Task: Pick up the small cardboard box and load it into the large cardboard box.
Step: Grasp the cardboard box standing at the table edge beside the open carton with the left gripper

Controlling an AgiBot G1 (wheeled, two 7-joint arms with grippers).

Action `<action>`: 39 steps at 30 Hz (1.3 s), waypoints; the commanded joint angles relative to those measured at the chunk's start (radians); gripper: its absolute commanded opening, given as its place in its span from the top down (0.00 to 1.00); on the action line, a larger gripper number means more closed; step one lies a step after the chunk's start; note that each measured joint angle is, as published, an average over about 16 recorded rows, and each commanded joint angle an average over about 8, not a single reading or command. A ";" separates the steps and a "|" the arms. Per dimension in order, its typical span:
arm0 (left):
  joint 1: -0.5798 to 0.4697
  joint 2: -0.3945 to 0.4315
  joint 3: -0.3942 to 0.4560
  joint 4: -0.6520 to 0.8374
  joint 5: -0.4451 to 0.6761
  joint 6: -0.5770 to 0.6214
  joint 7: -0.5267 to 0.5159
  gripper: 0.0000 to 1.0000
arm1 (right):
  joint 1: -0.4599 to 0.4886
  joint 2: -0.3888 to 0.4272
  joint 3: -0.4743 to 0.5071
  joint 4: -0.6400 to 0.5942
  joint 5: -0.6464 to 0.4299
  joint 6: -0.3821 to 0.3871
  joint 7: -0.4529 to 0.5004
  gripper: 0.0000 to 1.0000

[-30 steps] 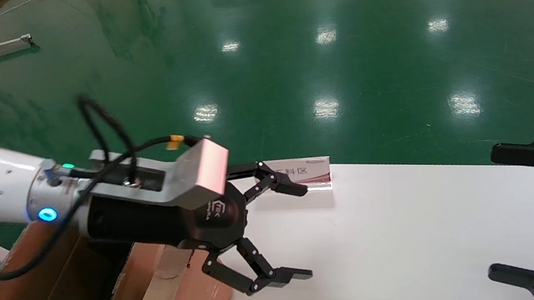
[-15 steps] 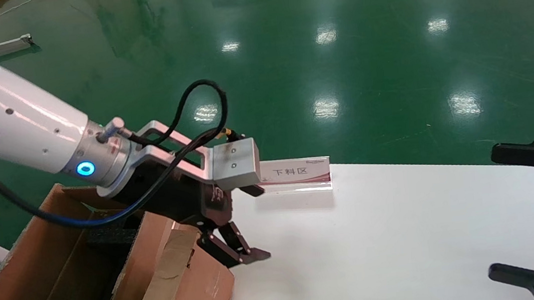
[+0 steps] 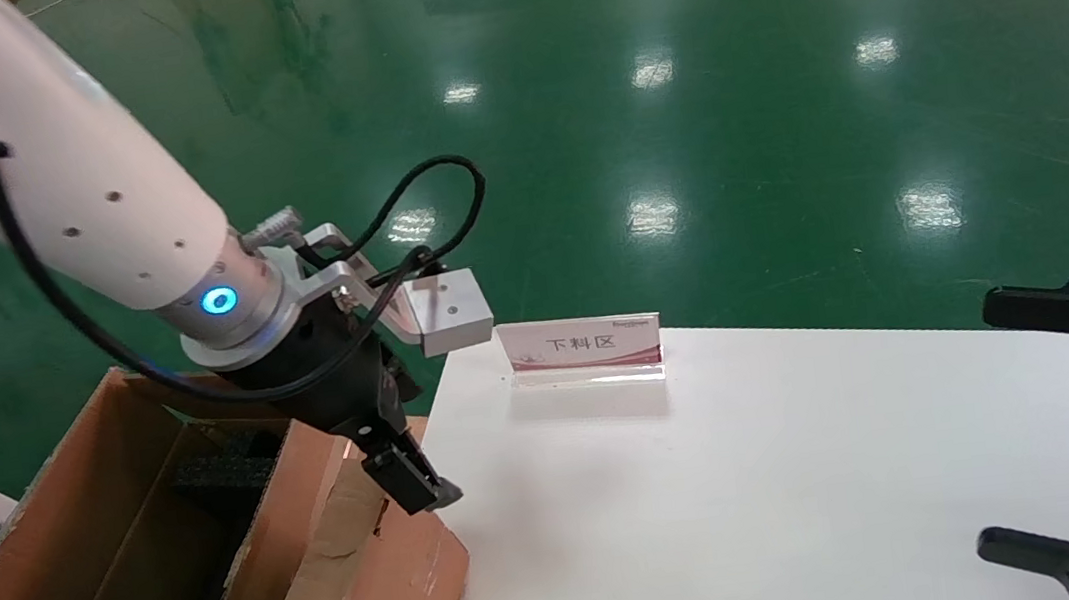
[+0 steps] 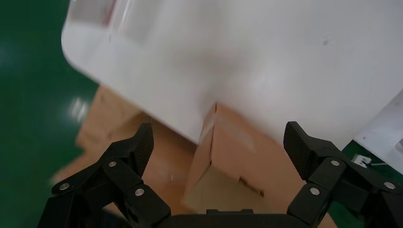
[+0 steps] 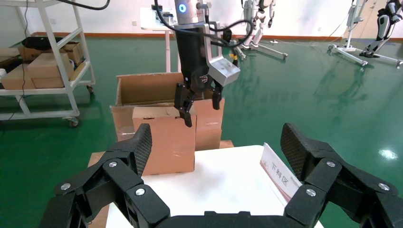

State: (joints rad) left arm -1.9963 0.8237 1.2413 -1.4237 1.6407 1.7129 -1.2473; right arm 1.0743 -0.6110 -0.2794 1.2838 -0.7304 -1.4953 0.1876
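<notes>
At the bench (image 3: 766, 475) edge, about seven o'clock from the sign (image 3: 585, 345), my left jaws (image 4: 219, 134) hang wide open and empty over the small cardboard box (image 3: 397, 597). It leans against the large cardboard box (image 3: 68, 534) at its bench-side wall. I judge it best to square both fingers across its corner before closing. The head view hides one finger; the left wrist view shows both straddling the box. My right jaws (image 3: 997, 428) sit open at four o'clock.
</notes>
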 commanded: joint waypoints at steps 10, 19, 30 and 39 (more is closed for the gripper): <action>-0.134 0.093 0.256 -0.005 -0.039 0.022 -0.284 0.00 | 0.000 0.000 0.000 0.000 0.000 0.000 0.000 0.00; -0.175 0.103 0.360 0.018 -0.091 0.026 -0.397 0.00 | 0.000 0.000 0.000 0.000 0.000 0.000 0.000 0.00; -0.178 0.092 0.427 0.050 -0.125 0.026 -0.473 0.00 | 0.000 0.000 0.000 0.000 0.000 0.000 0.000 0.00; -0.157 0.064 0.448 0.073 -0.147 0.021 -0.500 0.00 | 0.000 0.000 0.000 0.000 0.000 0.000 0.000 0.00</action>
State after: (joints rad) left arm -2.1518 0.8883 1.6882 -1.3515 1.4941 1.7330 -1.7453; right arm 1.0743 -0.6110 -0.2794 1.2838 -0.7304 -1.4953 0.1876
